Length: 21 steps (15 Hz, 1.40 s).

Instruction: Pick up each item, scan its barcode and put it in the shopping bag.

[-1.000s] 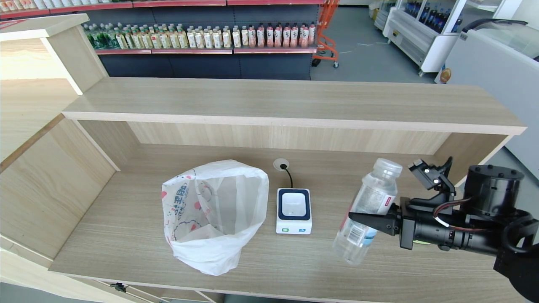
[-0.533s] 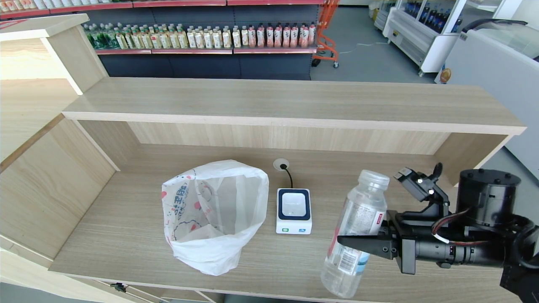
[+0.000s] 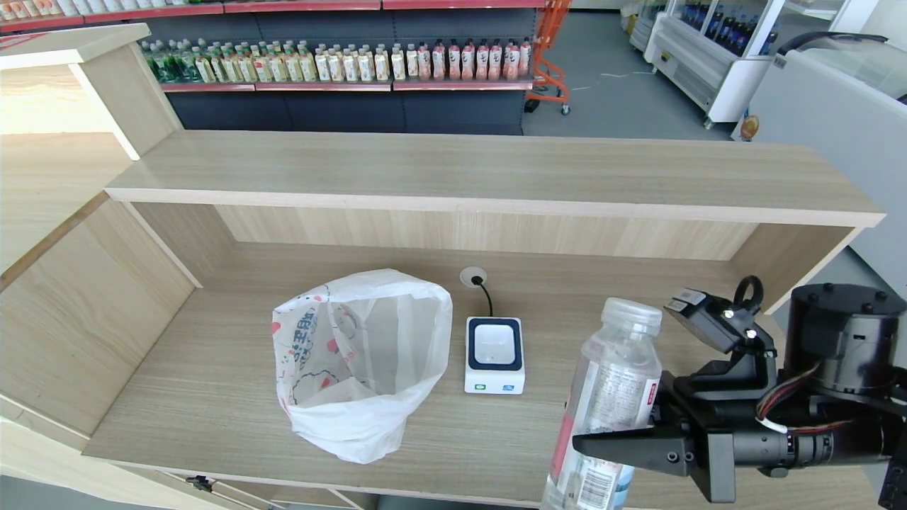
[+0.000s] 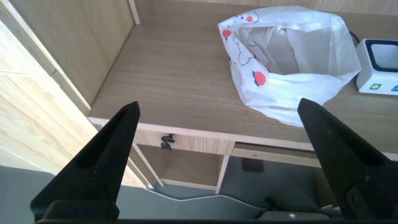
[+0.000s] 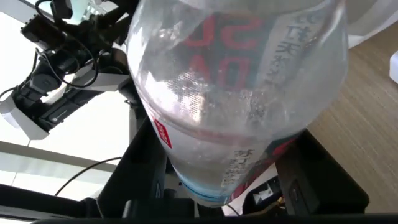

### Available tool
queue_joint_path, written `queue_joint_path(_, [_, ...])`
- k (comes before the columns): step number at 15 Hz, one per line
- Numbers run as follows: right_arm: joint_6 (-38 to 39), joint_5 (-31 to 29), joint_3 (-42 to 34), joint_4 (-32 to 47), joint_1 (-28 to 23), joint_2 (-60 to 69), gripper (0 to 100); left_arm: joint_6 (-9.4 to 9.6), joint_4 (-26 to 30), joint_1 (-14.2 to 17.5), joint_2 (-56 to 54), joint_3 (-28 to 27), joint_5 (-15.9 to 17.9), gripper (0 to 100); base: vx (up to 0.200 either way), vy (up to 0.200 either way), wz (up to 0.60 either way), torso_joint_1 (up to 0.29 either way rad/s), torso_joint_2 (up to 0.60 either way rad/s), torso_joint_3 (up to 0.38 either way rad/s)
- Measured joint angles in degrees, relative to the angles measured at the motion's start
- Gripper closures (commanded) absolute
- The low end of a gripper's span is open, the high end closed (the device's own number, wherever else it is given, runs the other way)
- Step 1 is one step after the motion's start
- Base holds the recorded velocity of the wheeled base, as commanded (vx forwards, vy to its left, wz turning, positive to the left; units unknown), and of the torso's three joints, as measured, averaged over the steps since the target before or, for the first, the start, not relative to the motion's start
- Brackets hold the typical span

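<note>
Gripping right pincer [image 3: 604, 440] around bottle [image 3: 615, 382], base cropped.

Clear capped bottle [image 3: 609, 397], near upright, aloft right of scanner [image 3: 494, 354]; white shopping bag [image 3: 361, 361] standing open just left of it.
</note>
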State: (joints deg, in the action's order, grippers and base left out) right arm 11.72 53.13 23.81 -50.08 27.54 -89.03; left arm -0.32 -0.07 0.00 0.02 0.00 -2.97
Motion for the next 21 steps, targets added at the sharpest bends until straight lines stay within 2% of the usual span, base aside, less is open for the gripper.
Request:
queue_joint_path(5, [1.56,0.05,-0.02,0.76,2.33,0.94,100,0.0,0.02,0.0,0.0,0.0,0.0,0,0.0,0.0,0.0,0.0,0.0,0.0])
queue_joint_path(21, [1.19,0.02,-0.96,2.46,2.58,2.07,100,0.0,0.0,0.0,0.0,0.0,0.0,0,0.0,0.0,0.0,0.0,0.0,0.0])
